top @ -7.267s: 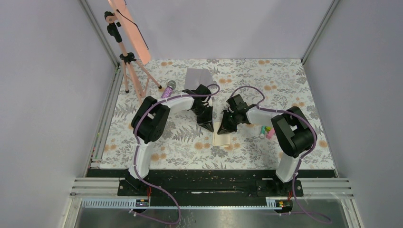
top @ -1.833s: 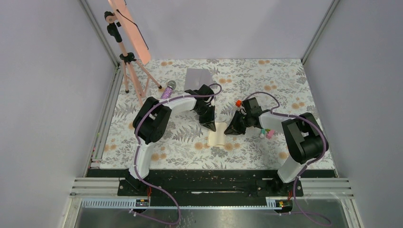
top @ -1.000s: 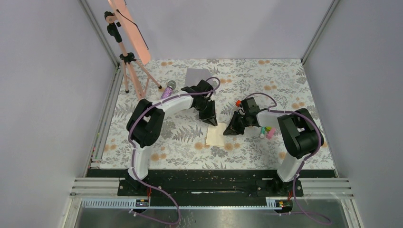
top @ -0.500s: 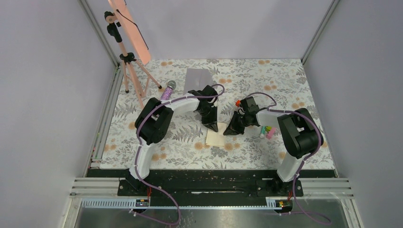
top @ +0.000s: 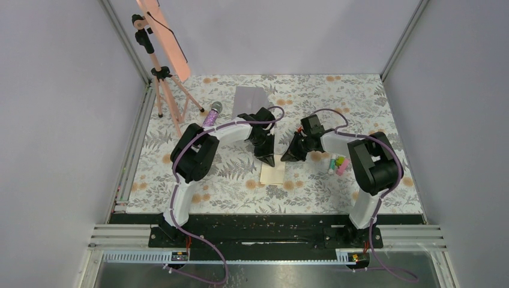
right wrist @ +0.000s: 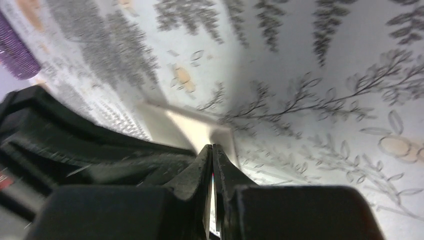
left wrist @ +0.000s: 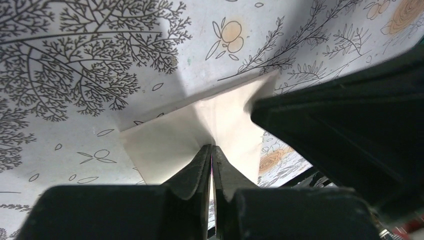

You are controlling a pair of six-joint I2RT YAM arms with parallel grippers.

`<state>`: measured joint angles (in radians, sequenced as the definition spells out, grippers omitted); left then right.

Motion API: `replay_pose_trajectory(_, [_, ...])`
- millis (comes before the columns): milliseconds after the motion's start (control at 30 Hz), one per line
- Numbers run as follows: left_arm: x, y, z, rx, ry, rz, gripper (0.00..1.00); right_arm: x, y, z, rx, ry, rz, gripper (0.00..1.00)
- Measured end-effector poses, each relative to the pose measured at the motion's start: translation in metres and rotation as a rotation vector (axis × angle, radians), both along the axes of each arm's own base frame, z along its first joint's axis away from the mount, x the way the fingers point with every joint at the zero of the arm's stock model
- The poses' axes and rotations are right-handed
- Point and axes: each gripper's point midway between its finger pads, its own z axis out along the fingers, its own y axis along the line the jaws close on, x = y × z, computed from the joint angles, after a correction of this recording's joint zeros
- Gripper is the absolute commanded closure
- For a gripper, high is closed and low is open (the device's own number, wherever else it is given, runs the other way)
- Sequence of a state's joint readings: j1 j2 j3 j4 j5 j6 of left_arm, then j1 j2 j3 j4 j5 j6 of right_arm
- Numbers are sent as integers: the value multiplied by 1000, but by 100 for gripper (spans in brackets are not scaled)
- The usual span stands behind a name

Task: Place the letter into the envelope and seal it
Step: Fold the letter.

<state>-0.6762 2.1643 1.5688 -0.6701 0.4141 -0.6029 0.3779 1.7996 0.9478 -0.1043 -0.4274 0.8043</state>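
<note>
The cream letter (top: 273,175) lies on the floral table between the two arms. My left gripper (top: 269,161) stands at the letter's far left edge. In the left wrist view its jaws (left wrist: 211,146) are shut, pinching the letter (left wrist: 165,145), which rises in a crease at the tips. My right gripper (top: 283,159) is shut at the letter's far right corner. In the right wrist view its tips (right wrist: 212,146) meet just over the letter (right wrist: 175,122), with no paper seen between them. The grey-lilac envelope (top: 251,96) lies flat farther back, apart from both grippers.
A tripod (top: 161,75) carrying a pink panel stands at the back left. A purple microphone (top: 211,113) lies beside the left arm. Small coloured markers (top: 337,163) lie under the right arm. Grey walls close in the table on three sides.
The left jaws have closed on the letter's far edge. The right gripper has swung a little toward the back, from the letter's right side to its far right corner.
</note>
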Motion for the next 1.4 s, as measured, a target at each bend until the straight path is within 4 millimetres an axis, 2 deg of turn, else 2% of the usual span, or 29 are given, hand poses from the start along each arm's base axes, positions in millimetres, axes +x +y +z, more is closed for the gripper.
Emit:
replay_pose_trajectory(100, [0,1,0,7,1,-1,94,0,-2,-12,-18,30,-7,92])
replay_pose_trajectory(367, [-4,5,2,22,16,-1,93,1,-4,-13,-35,29,-11,92])
replay_pose_trajectory(567, [4,0,17,-21,-10,21,95,1,-3,-12,-34,26,-6,93])
replay_pose_trajectory(667, [7,2,12,-22,0,35,96,0,-3,-12,-34,18,9,93])
replay_pose_trajectory(767, [10,4,-1,-15,38,49,96,-1,-2,-12,-31,6,36,92])
replay_pose_trajectory(900, [12,5,-1,-38,81,79,97,-6,-2,-12,-30,-10,93,92])
replay_pose_trajectory(1233, [13,5,-1,-44,102,100,97,-38,1,-10,-16,-9,273,93])
replay_pose_trajectory(1400, [13,4,-1,-49,110,102,97,-59,15,-6,-24,-28,390,93])
